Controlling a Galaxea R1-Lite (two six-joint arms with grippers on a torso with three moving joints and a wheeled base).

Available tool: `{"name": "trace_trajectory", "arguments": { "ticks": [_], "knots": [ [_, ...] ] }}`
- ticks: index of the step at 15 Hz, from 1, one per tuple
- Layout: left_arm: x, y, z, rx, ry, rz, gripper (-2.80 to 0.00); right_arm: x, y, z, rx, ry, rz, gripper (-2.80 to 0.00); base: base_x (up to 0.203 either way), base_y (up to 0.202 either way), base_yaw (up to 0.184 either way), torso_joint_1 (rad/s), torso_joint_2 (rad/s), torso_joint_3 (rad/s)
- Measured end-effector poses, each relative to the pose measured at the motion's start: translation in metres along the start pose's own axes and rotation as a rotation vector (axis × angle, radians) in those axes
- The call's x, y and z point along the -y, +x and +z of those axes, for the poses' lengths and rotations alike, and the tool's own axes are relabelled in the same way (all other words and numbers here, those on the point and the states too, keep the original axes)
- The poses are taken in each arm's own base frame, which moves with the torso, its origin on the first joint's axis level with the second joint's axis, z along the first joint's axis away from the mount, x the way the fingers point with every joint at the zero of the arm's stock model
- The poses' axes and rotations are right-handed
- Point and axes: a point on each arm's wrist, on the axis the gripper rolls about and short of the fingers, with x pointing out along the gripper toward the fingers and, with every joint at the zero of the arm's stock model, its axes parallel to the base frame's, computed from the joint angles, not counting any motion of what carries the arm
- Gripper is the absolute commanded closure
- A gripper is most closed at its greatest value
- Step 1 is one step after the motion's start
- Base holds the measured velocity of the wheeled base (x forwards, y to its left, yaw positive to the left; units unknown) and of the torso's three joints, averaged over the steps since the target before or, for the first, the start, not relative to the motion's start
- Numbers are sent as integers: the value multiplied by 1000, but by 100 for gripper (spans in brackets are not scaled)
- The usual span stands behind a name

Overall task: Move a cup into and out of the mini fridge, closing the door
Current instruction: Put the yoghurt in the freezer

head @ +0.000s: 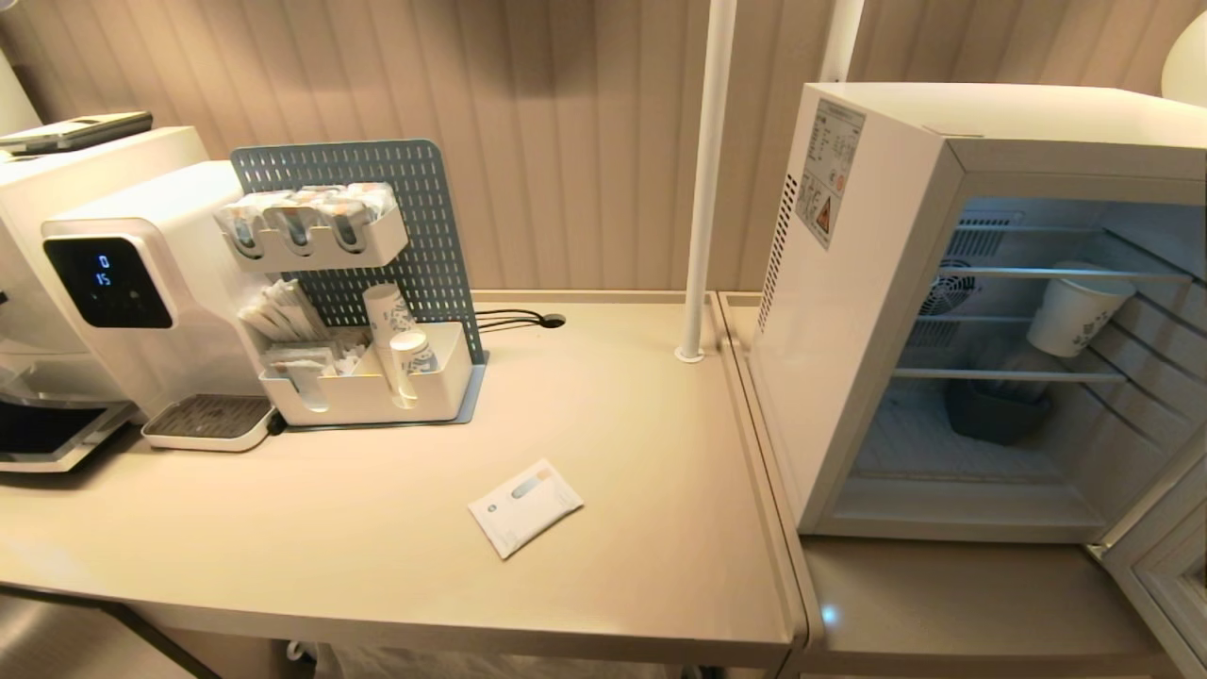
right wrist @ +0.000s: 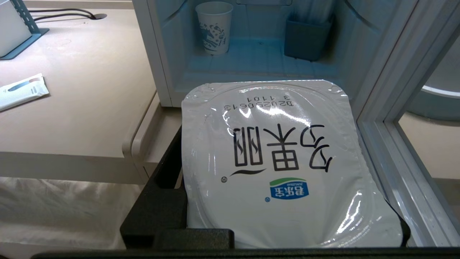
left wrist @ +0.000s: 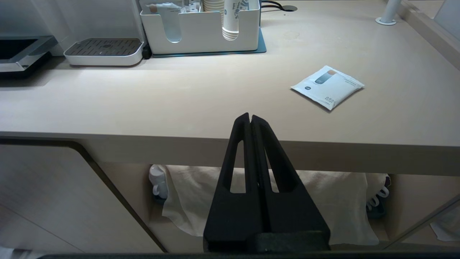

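Observation:
The cup (right wrist: 280, 180), a white yogurt cup with a glossy sealed lid and printed characters, fills the right wrist view. My right gripper (right wrist: 271, 140) is shut on it; one black finger (right wrist: 161, 194) shows beside the lid and the other is hidden. The cup hangs just in front of the mini fridge (head: 877, 283), which stands open on the right-hand counter, its door (head: 1165, 566) swung out to the right. Neither arm appears in the head view. My left gripper (left wrist: 250, 117) is shut and empty, parked below the table's front edge.
Inside the fridge stand a patterned paper cup (head: 1075, 311) and a grey-blue bin (head: 995, 410) among wire shelves. A white sachet (head: 525, 506) lies on the table. At the back are a pegboard organizer (head: 363, 283), a water dispenser (head: 123, 292) and a white pole (head: 702, 179).

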Motion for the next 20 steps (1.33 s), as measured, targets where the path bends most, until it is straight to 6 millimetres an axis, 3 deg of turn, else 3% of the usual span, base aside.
{"name": "trace_trajectory", "arguments": {
  "ticks": [14,20],
  "knots": [
    [0,0,0,1,4,0,0,0,0,0,-3,0,0,0,0,0,0,0,0,0],
    [0,0,0,2,3,0,0,0,0,0,-3,0,1,0,-172,0,1,1,3,0]
  ]
}}
